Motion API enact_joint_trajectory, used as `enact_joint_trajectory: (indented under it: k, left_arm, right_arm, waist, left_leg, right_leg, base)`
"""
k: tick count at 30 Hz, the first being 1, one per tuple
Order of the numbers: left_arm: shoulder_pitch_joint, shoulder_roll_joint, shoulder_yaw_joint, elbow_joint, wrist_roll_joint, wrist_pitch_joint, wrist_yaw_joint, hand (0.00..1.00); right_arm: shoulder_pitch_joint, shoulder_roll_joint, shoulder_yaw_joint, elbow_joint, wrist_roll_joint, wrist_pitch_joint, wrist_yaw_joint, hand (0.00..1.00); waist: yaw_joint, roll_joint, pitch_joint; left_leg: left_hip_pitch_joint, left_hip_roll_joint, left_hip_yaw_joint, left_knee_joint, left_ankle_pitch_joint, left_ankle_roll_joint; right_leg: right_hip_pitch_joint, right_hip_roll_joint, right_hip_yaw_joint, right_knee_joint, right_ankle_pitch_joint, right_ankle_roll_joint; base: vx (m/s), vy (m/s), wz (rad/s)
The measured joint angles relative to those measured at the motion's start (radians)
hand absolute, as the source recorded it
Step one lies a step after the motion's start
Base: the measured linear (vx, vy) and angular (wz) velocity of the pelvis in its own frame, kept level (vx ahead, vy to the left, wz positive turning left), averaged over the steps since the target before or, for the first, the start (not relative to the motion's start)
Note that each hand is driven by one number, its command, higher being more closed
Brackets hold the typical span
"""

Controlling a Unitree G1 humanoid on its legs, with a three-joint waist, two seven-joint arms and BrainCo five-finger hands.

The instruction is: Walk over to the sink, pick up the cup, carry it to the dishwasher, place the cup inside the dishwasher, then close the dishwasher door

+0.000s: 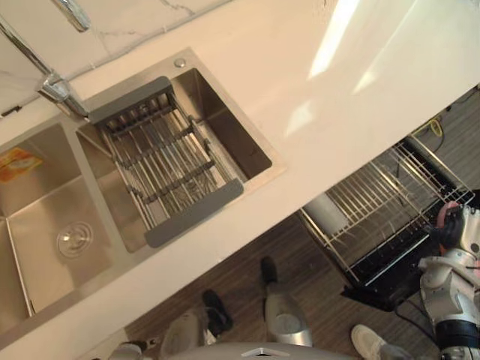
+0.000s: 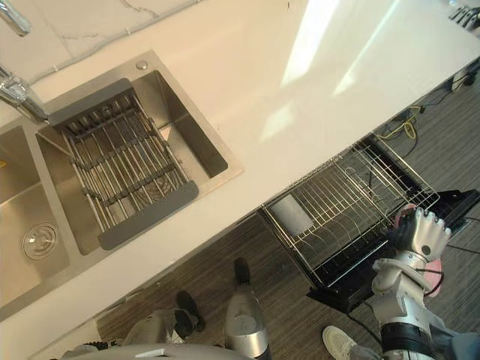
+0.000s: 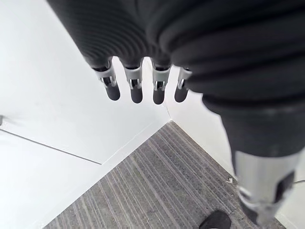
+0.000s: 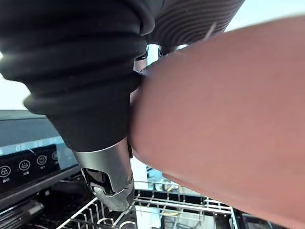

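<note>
Above the pulled-out dishwasher rack (image 2: 337,199), grips the pink plate (image 4: 224,119) in the curled fingers of the right hand (image 2: 420,234); lets the left hand (image 3: 136,88) hang over striped grey floor (image 3: 157,181), fingers straight and slack; leaves the sink (image 1: 225,120) well off to the left

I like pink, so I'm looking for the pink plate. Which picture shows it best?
The right wrist view: the pink plate looms big and close, with the right hand wrapped round it above the dishwasher rack. Both eye views show a small pink edge peeking past the fingers.
</note>
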State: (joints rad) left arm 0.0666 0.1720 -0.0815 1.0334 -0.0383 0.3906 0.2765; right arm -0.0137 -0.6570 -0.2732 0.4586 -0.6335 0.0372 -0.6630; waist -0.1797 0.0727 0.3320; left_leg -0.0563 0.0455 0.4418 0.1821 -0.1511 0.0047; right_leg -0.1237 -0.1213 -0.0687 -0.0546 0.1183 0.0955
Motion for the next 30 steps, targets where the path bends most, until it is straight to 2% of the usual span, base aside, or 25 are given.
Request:
enact_joint_trajectory:
  k: [6, 11, 15, 18, 20, 24, 26, 29, 30]
  left_arm:
    - [-0.007, -0.006, 0.000, 0.005, -0.013, -0.008, -0.008, 0.00]
    - [-0.023, -0.007, 0.000, 0.005, -0.018, -0.017, -0.021, 0.00]
    - [-0.037, -0.014, 0.000, 0.005, -0.019, -0.021, -0.021, 0.00]
    - [-0.044, -0.028, 0.000, 0.003, -0.022, -0.036, -0.021, 0.00]
    - [-0.044, -0.034, 0.000, 0.003, -0.027, -0.042, -0.021, 0.00]
    - [-0.049, -0.034, -0.002, 0.004, -0.027, -0.050, -0.023, 0.00]
    - [-0.049, -0.036, -0.004, 0.002, -0.027, -0.053, -0.024, 0.00]
    - [-0.049, -0.035, -0.004, 0.003, -0.039, -0.068, -0.022, 0.00]
    - [-0.049, -0.036, -0.004, 0.004, -0.039, -0.073, -0.022, 0.00]
  right_arm:
    - [-0.032, -0.036, 0.067, 0.000, 0.000, 0.015, 0.007, 1.00]
    - [-0.072, -0.047, 0.075, 0.000, 0.013, 0.014, 0.021, 1.00]
    - [-0.124, -0.074, 0.109, 0.029, 0.042, 0.006, 0.046, 1.00]
    - [-0.160, -0.081, 0.115, 0.042, 0.059, 0.005, 0.061, 1.00]
    - [-0.185, -0.081, 0.135, 0.060, 0.061, 0.006, 0.103, 1.00]
    - [-0.181, -0.057, 0.195, 0.121, 0.081, 0.015, 0.232, 1.00]
    - [-0.182, -0.035, 0.195, 0.174, 0.120, 0.029, 0.246, 1.00]
    - [-0.192, -0.013, 0.191, 0.265, 0.222, 0.055, 0.239, 1.00]
    - [-0.193, -0.012, 0.187, 0.279, 0.244, 0.058, 0.237, 1.00]
  waist:
    - [0.000, 0.009, 0.019]
    - [0.009, 0.017, 0.036]
    - [0.019, 0.029, 0.057]
    - [0.031, 0.049, 0.081]
    - [0.043, 0.058, 0.088]
    - [0.054, 0.065, 0.102]
    - [0.065, 0.071, 0.106]
    - [0.072, 0.080, 0.109]
    - [0.072, 0.082, 0.111]
  left_leg:
    - [-0.014, 0.000, -0.058, -0.041, 0.040, -0.015]
    - [-0.031, -0.004, -0.098, -0.065, 0.067, -0.017]
    - [-0.045, -0.011, -0.134, -0.084, 0.094, -0.024]
    - [-0.051, -0.024, -0.163, -0.113, 0.122, -0.030]
    - [-0.067, -0.028, -0.172, -0.121, 0.131, -0.028]
    - [-0.082, -0.034, -0.202, -0.134, 0.153, -0.031]
    - [-0.084, -0.036, -0.213, -0.137, 0.156, -0.028]
    - [-0.103, -0.046, -0.225, -0.163, 0.170, -0.046]
    - [-0.111, -0.048, -0.226, -0.170, 0.178, -0.039]
  right_leg:
    - [0.007, 0.003, -0.059, -0.025, 0.010, -0.015]
    - [0.004, 0.002, -0.103, -0.025, 0.019, -0.013]
    - [-0.005, -0.001, -0.131, -0.014, 0.018, -0.015]
    - [-0.025, -0.011, -0.141, 0.003, 0.017, -0.017]
    - [-0.048, -0.014, -0.141, 0.010, 0.016, -0.018]
    - [-0.056, -0.021, -0.158, 0.013, 0.017, -0.021]
    - [-0.056, -0.022, -0.162, 0.016, 0.007, -0.023]
    - [-0.092, -0.032, -0.166, 0.037, 0.003, -0.021]
    - [-0.104, -0.033, -0.165, 0.039, 0.005, -0.021]
  base:
    - [-0.04, -0.069, 0.20]
    - [-0.02, -0.035, 0.26]
    - [-0.04, -0.014, 0.23]
    - [-0.06, 0.013, 0.16]
    - [-0.08, 0.022, 0.06]
    - [-0.07, 0.014, 0.19]
    - [-0.05, 0.012, 0.12]
    - [-0.04, 0.023, 0.11]
    - [-0.02, 0.018, 0.09]
